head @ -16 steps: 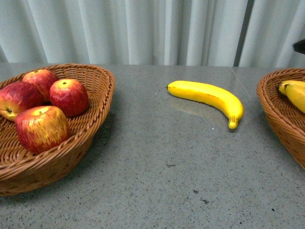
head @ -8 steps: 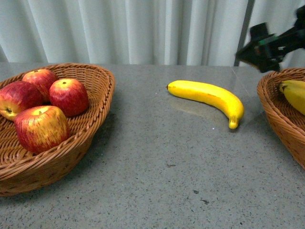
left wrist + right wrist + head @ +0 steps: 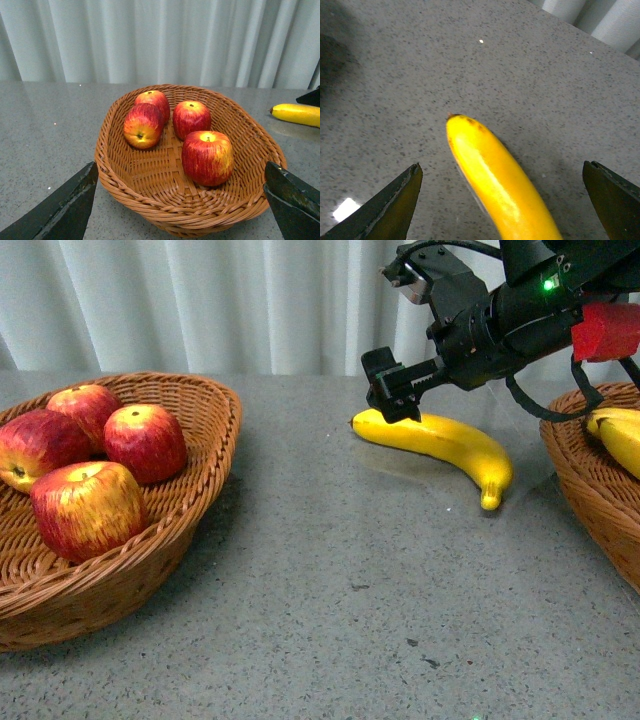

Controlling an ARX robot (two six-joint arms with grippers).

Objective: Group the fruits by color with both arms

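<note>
A yellow banana [image 3: 445,445] lies on the grey table between two baskets. My right gripper [image 3: 392,392] is open, just above the banana's far left end; the arm shows a red block and a green light. In the right wrist view the banana [image 3: 495,180] lies between the open fingers [image 3: 395,205]. Several red apples [image 3: 145,442] sit in the left wicker basket [image 3: 200,490]. In the left wrist view my left gripper [image 3: 182,205] is open, facing the basket [image 3: 150,200] and its apples [image 3: 207,157]. Another banana [image 3: 620,435] lies in the right basket [image 3: 575,475].
A white curtain [image 3: 250,300] hangs behind the table. The grey speckled tabletop [image 3: 350,620] runs between the baskets. The left arm does not show in the front view.
My right arm has come in from the right edge and moved left and down to the banana's far end. The fruits have not moved.
</note>
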